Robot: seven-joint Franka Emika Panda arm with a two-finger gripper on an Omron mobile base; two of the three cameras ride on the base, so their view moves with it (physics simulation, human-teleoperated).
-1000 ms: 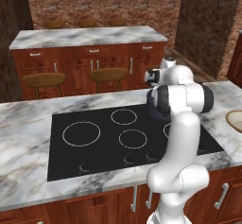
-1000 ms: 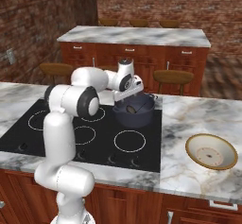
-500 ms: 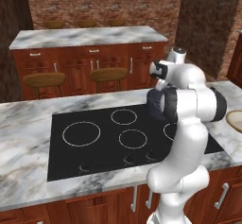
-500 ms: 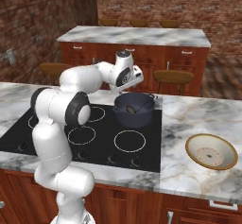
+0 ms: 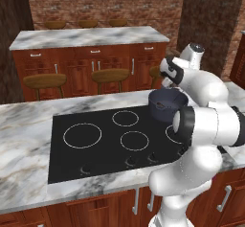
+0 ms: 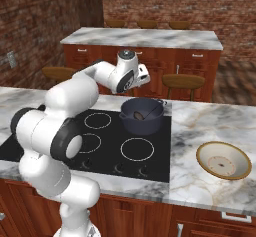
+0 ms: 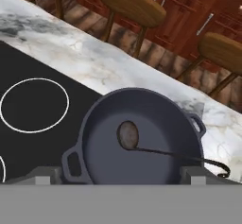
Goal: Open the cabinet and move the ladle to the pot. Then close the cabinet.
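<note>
Ladle [image 7: 142, 145] lies in the pot [image 7: 137, 138], bowl down (a thin, stiff, light utensil, probably best pinched along its slim handle). The gripper [image 6: 142, 76] hangs above, jaws wide apart and holding nothing.

pot [image 5: 165, 104] in plain view, ladle [image 7: 156, 147] handle tip past the rim, indistinct

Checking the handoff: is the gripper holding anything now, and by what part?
Nothing is held. The gripper is open above the pot; the ladle lies inside it.
</note>
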